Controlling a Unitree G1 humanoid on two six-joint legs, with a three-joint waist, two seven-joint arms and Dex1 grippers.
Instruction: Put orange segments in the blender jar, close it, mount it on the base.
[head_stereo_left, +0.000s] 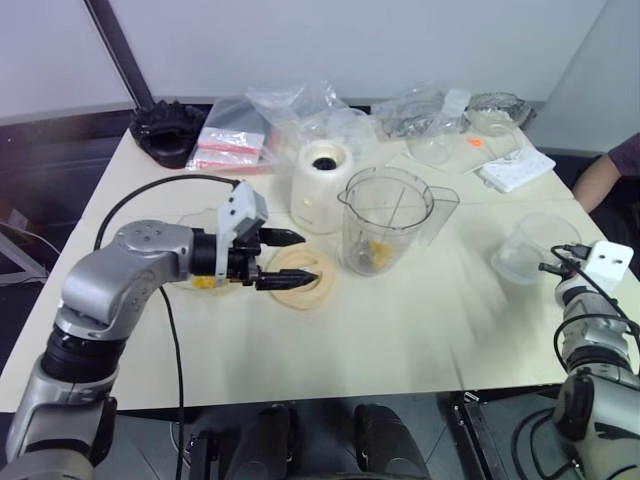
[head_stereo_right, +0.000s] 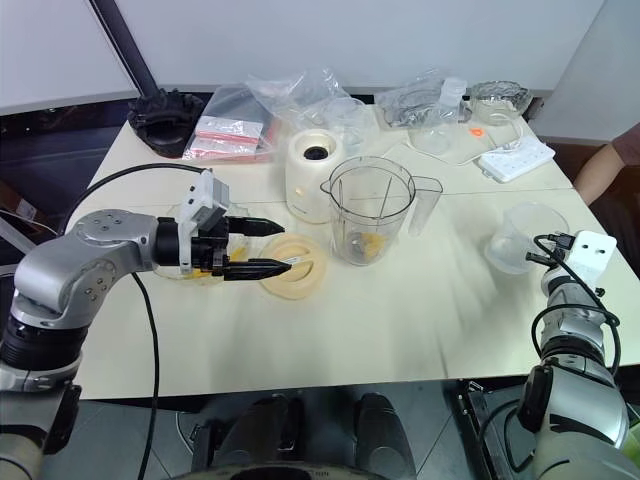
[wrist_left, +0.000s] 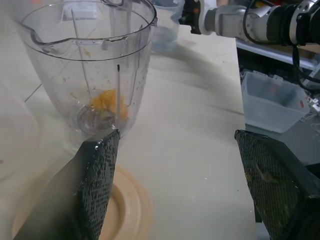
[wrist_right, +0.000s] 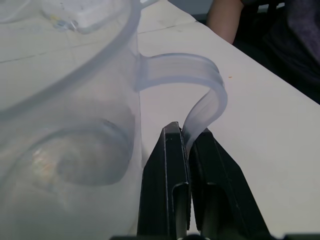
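Right wrist view shows my right gripper (wrist_right: 187, 145) closed on the thin handle of a small clear cup (wrist_right: 65, 125) (the squat one, not the blender jar), near the table's (head_stereo_left: 420, 330) right edge. My left gripper (head_stereo_left: 290, 258) is open, its two fingers spread above the pale-orange lid (head_stereo_left: 300, 290). Just beside it the blender jar (head_stereo_left: 385, 220) stands upright with orange segments (wrist_left: 107, 102) at its bottom, and the base (head_stereo_left: 322, 185) stands just behind the jar.
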